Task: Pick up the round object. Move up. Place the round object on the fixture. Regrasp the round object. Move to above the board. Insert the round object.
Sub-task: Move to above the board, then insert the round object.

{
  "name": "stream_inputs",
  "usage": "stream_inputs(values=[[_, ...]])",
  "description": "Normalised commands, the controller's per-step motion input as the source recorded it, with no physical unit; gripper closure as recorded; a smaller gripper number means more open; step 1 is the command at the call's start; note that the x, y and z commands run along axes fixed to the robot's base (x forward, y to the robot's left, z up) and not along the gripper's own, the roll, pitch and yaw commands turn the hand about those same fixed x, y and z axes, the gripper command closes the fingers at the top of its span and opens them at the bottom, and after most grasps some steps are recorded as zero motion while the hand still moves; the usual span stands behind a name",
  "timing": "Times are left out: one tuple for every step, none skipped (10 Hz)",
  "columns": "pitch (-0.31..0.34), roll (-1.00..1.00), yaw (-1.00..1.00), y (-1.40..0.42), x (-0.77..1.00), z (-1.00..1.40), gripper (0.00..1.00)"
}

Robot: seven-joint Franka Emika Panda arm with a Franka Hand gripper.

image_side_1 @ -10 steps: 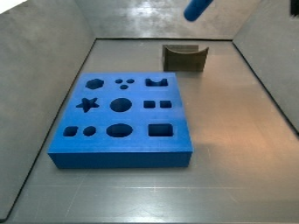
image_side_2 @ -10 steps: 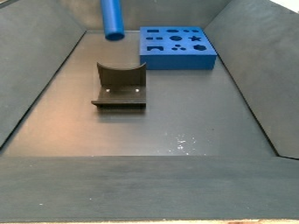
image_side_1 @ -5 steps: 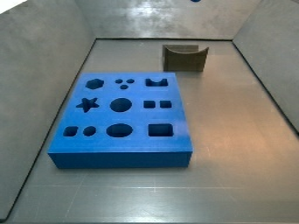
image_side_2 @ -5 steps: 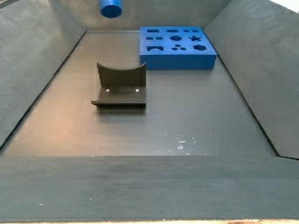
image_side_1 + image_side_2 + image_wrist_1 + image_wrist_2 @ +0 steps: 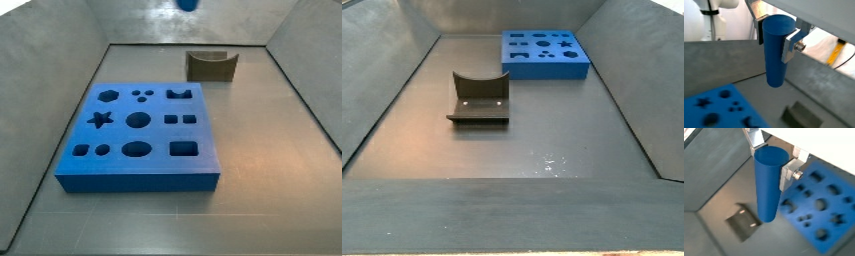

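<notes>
My gripper is shut on the round object, a smooth blue cylinder that hangs upright between the silver fingers. It shows the same way in both wrist views, with the gripper gripping the peg near its upper end. High above the floor, only the peg's lower tip shows in a side view. The blue board with its shaped holes lies flat below, also seen in a side view. The dark fixture stands apart from it, its notch empty.
Grey walls enclose the floor on all sides. From the wrist I see the board and the fixture far below, and again the board and fixture.
The gripper has risen with the peg: it left one side view through the top. In the other, the tip has shifted left along the top edge.
</notes>
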Motion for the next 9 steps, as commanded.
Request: stream_inputs(values=[[-0.226, -1.00, -0.14, -0.52, -0.95, 0.28, 1.00], [-0.236, -1.00, -0.14, -0.28, -0.61, 0.17, 1.00], [-0.238, -1.00, -0.15, -0.11, -0.37, 0.08, 1.00], [-0.217, -1.00, -0.15, -0.03, -0.19, 0.03, 1.00], [-0.168, -0.81, -0.12, -0.02, -0.13, 0.03, 1.00], [-0.138, -0.65, -0.10, 0.00, -0.11, 0.01, 1.00], [-0.093, -0.39, -0.05, 0.00, -0.07, 0.01, 1.00], [-0.067, -0.26, -0.03, 0.01, -0.06, 0.01, 1.00], [-0.153, -0.26, 0.00, 0.03, 0.04, -0.57, 1.00]])
